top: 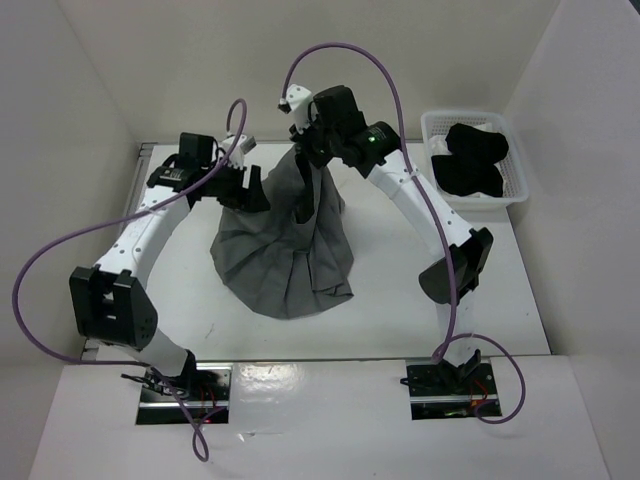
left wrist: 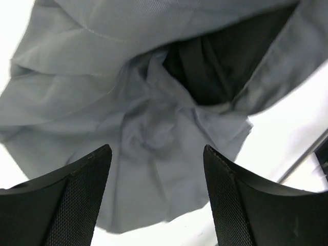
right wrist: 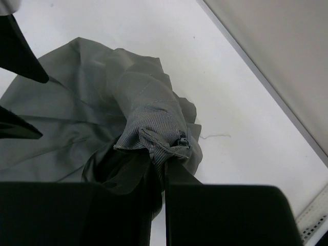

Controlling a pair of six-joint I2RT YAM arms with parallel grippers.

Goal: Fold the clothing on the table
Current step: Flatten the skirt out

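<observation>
Skirt: grey, pleated, one item. It sits at the centre of the overhead view on the white desk. The waistband end is held up off the desk at upper centre. The hem is fanned out on the desk toward lower centre, with pleats running from waistband to hem. A dark inner side shows in the opening at the upper centre of the left wrist view.

Right gripper: closed on the ribbed waistband, at bottom centre of the right wrist view. A small zip pull shows just above the fingers. The cloth bunches below the grip and spreads toward the left of that frame.

Left gripper: jaws wide apart, holding nothing. Its fingers frame the lower left and lower right of the left wrist view, with crumpled grey cloth beyond them. Whether they touch the cloth cannot be told. In the overhead view it sits at the skirt's upper left edge.

Basket: white, slatted, upper right of the overhead view, well apart from the skirt. It contains a black garment.

Thread: pale, loose on the desk, right of the waistband.
</observation>
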